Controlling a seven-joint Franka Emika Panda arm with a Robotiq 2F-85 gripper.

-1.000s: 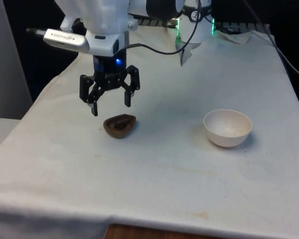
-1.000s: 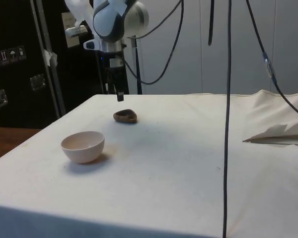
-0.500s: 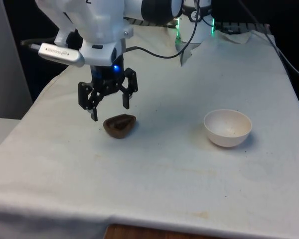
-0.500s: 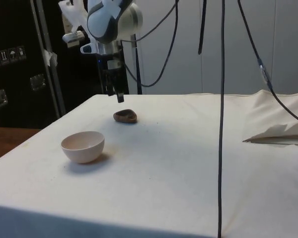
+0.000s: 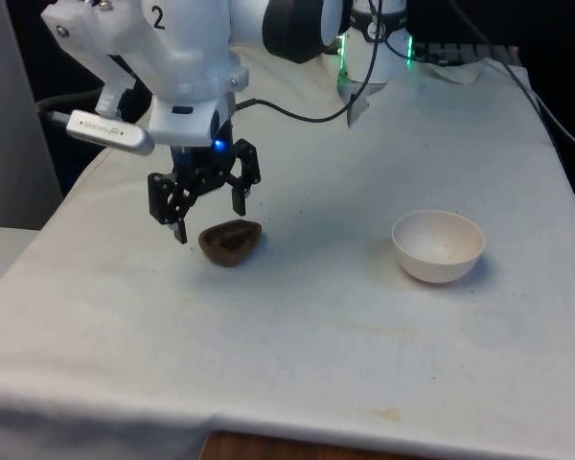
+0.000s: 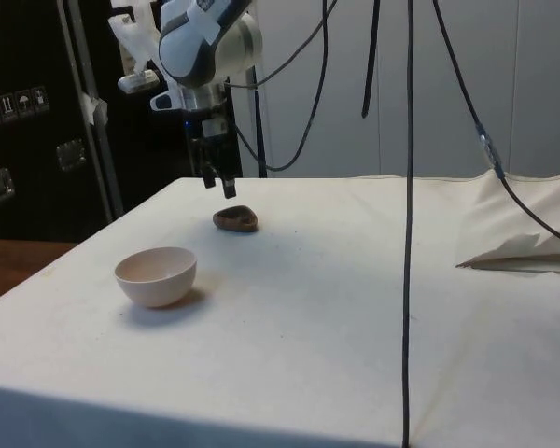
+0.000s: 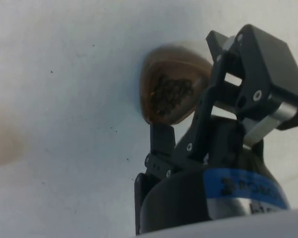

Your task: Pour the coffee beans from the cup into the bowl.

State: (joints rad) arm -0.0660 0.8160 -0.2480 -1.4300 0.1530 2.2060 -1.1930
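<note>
A small brown cup (image 5: 230, 241) holding dark coffee beans (image 7: 170, 91) sits on the white cloth toward the front view's left; it shows too as the cup (image 6: 235, 219) in the side view. My gripper (image 5: 210, 220) hangs just above it, tilted and a little to the front view's left, open, touching nothing. In the wrist view the gripper (image 7: 188, 87) straddles the cup (image 7: 159, 64) from above, one finger on each side. The white bowl (image 5: 438, 245) stands apart toward the front view's right, upright and with no beans in it; the bowl (image 6: 156, 275) is nearer the side camera.
Black cables (image 6: 408, 187) hang down in front of the side camera. A fold of cloth (image 6: 523, 252) lies at the side view's right. The table edge (image 5: 48, 240) runs well away from the cup on the front view's left.
The gripper has shifted slightly toward the front view's left, dropped a little and tilted more as the wrist turned. Cup and bowl have stayed put.
</note>
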